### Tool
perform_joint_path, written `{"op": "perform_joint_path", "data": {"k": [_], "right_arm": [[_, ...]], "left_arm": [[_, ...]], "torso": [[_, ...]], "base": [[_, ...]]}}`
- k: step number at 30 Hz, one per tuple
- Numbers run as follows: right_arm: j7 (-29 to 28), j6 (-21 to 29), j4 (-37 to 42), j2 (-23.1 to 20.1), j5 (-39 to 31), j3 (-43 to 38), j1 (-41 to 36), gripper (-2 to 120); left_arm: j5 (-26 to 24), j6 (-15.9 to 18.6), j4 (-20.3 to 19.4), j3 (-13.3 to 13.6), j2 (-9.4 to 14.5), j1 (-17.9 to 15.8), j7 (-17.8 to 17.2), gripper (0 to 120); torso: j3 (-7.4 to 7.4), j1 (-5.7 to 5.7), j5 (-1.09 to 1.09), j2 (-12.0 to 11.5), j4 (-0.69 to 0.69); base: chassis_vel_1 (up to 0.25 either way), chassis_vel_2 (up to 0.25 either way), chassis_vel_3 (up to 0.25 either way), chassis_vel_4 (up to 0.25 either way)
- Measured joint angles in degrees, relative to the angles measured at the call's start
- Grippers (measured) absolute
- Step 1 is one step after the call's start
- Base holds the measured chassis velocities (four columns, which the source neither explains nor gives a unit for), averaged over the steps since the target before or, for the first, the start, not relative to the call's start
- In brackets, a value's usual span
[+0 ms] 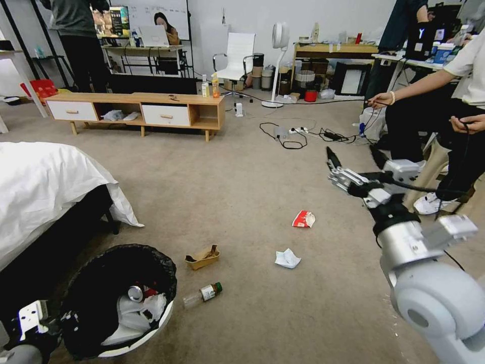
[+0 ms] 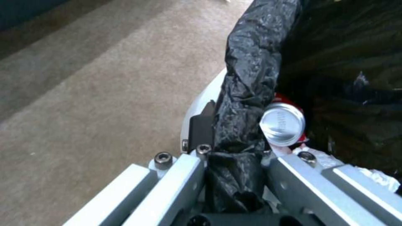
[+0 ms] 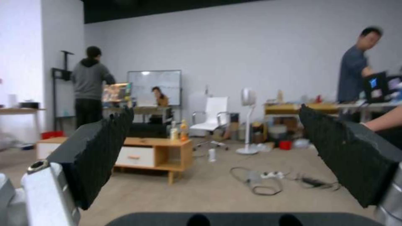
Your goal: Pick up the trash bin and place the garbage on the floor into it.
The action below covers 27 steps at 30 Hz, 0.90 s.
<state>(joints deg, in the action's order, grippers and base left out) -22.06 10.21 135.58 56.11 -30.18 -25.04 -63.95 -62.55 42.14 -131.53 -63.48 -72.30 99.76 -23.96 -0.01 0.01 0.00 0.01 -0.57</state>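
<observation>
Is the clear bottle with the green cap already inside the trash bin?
No. In the head view the clear bottle lies on the carpet beside the trash bin, outside its rim.

Even, soft indoor light, moderately bright; no hard shadows on carpet (image 1: 242,182). Dark shade under bed (image 1: 45,177). Head view sharp at centre, wide-angle bend at edges: cabinet (image 1: 136,108) and walls lean outward. Left wrist view soft, close parts blurred; glossy highlights on black bag (image 2: 251,69), bright glare on can (image 2: 282,124) end. Right wrist view hazy throughout, room behind smeared, near black pads (image 3: 105,144) out of focus.
</observation>
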Motion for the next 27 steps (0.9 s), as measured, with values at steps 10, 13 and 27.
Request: {"op": "perform_joint_path", "data": {"k": [10, 13, 27], "right_arm": [[0.3, -2.89, 1.82, 4.31, 11.91, -0.56, -12.16, 100], [0.66, -3.49, 2.33, 6.51, 15.21, -0.85, -14.56, 100], [2.96, -9.01, 0.77, 14.09, 24.33, -1.55, -21.07, 100]], "left_arm": [[1.65, 0.0, -1.45, 0.1, -1.87, 0.79, 0.28, 2], [2.11, 0.0, -1.6, 0.32, -2.15, 0.84, 0.44, 2], [3.79, 0.0, -2.05, 1.19, -2.7, 0.62, 1.15, 2]], "torso": [[0.0, 0.0, -0.01, 0.0, -0.06], [0.0, 0.0, 0.0, 0.0, -0.08], [0.01, 0.0, 0.0, -0.01, -0.08]], "base": [[0.0, 0.0, 0.0, 0.0], [0.0, 0.0, 0.0, 0.0], [0.0, 0.0, 0.0, 0.0]]}}
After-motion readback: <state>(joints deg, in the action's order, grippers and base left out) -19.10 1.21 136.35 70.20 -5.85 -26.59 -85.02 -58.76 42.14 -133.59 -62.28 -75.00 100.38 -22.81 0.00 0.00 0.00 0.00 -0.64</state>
